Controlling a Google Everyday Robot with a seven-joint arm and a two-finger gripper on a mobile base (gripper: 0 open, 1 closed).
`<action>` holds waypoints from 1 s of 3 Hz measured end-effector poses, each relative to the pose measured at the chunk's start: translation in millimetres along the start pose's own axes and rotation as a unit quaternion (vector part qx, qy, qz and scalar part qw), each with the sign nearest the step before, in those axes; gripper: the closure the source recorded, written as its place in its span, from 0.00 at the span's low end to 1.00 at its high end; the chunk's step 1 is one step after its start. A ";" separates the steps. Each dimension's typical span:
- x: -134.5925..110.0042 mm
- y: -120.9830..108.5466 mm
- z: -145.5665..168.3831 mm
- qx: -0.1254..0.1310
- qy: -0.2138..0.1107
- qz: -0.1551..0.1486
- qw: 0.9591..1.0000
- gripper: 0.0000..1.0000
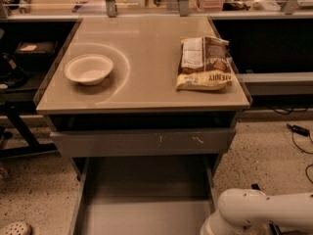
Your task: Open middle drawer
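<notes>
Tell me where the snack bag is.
In the camera view, the snack bag lies on the tabletop's right side, opposite the white bowl. The gripper is out of view; only its arm shows bottom right.

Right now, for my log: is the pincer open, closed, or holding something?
Pincer: cannot be told; it is out of frame. Only the arm shows, bottom right, beside the open drawer.
</notes>
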State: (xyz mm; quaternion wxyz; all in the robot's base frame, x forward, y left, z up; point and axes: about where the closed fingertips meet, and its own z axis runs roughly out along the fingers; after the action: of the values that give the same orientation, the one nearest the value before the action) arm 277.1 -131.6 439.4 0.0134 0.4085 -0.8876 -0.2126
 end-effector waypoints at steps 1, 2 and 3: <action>-0.1 0.0 0.0 0.000 0.000 0.000 1.000 0.82; -0.1 0.0 0.0 0.000 0.000 0.000 1.000 0.58; -10.5 2.0 -19.1 0.024 -0.018 0.011 0.999 0.35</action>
State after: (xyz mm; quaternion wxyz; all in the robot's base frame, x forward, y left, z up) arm 286.4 -129.8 459.2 -0.0097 0.3950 -0.8970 -0.1983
